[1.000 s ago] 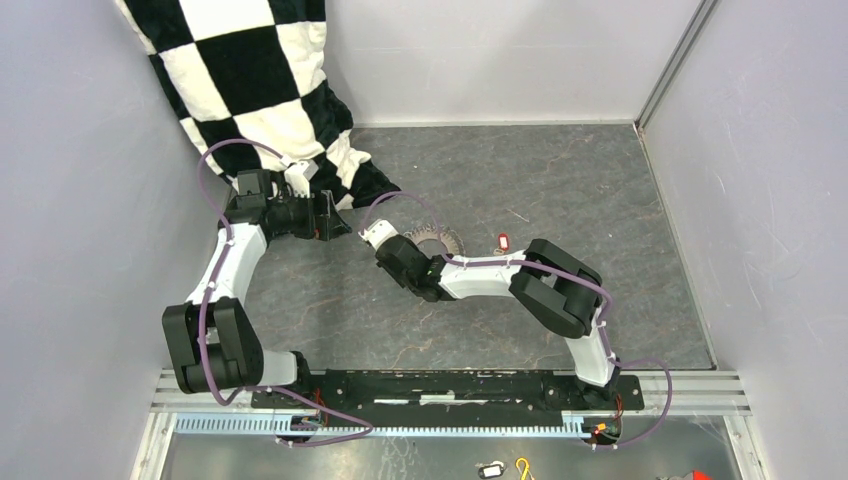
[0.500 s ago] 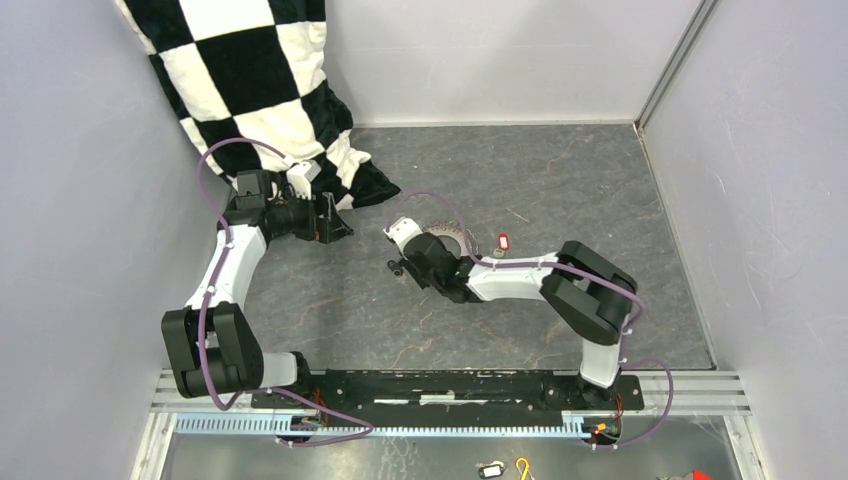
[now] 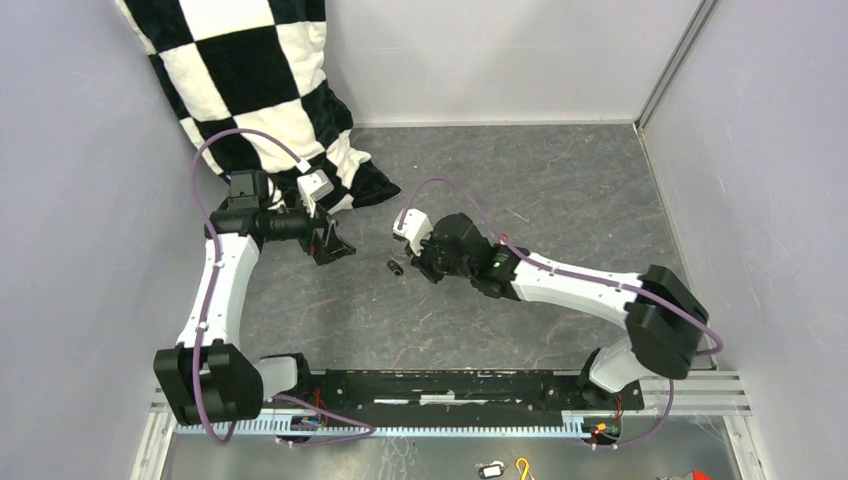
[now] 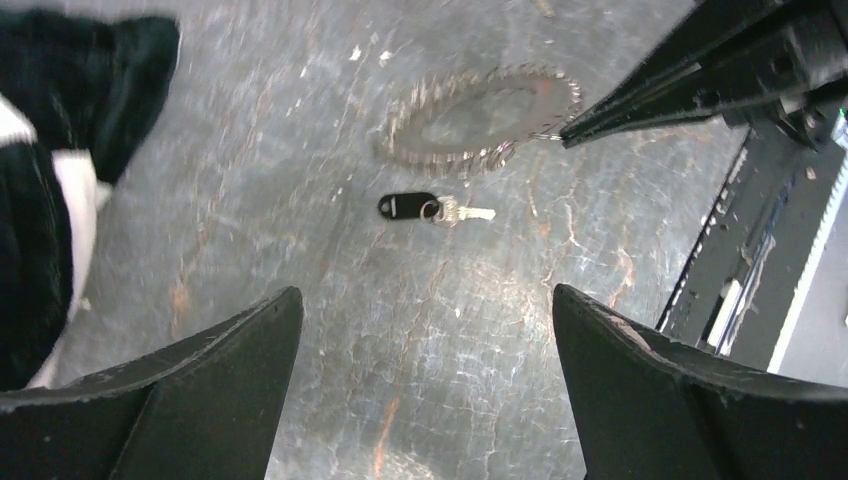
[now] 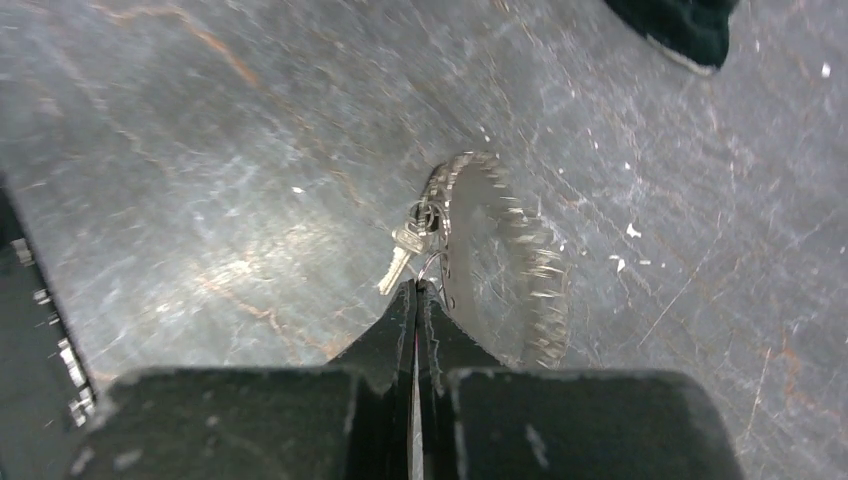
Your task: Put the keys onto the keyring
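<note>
The keyring (image 4: 478,112), a toothed grey hoop, is blurred in the air; in the right wrist view (image 5: 500,265) it stands tilted ahead of the fingers. My right gripper (image 5: 418,285) is shut on its near rim; its fingertips (image 4: 575,135) meet the hoop's edge. In the top view the right gripper (image 3: 418,260) hides the hoop. The black-headed key (image 4: 410,207) lies loose on the floor, also in the top view (image 3: 394,267). A red spot at my right forearm's far edge (image 3: 503,239) looks like the red-headed key. My left gripper (image 4: 425,300) is open and empty, above the floor (image 3: 328,243).
A black-and-white checked cloth (image 3: 255,90) hangs at the back left, its corner close behind my left gripper. Grey walls enclose the floor on three sides. The arms' base rail (image 3: 450,385) runs along the near edge.
My right arm has stretched out, its elbow swinging right, and the gripper head now covers the hoop. The black key has come into view. My left gripper has shifted slightly nearer.
</note>
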Robot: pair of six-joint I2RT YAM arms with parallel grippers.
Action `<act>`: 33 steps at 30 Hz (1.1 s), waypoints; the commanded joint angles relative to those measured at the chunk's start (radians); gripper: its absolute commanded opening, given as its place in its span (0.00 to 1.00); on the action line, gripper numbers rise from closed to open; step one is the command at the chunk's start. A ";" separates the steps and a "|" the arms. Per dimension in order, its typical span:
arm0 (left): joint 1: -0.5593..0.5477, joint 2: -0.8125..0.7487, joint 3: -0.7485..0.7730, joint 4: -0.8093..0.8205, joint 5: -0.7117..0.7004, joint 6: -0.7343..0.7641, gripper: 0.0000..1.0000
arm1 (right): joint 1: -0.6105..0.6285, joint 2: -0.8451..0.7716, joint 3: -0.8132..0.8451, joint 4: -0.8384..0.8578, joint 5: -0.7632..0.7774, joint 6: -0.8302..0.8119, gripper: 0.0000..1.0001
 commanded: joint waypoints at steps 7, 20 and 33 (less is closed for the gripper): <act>-0.154 -0.086 0.252 -0.323 0.191 0.389 0.97 | -0.030 -0.214 0.093 -0.139 -0.275 -0.130 0.00; -0.434 -0.185 0.315 -0.333 0.145 0.240 0.57 | -0.032 -0.364 0.170 -0.156 -0.547 -0.058 0.00; -0.457 -0.301 0.209 -0.084 0.189 -0.098 0.42 | -0.017 -0.427 0.179 -0.033 -0.549 0.058 0.00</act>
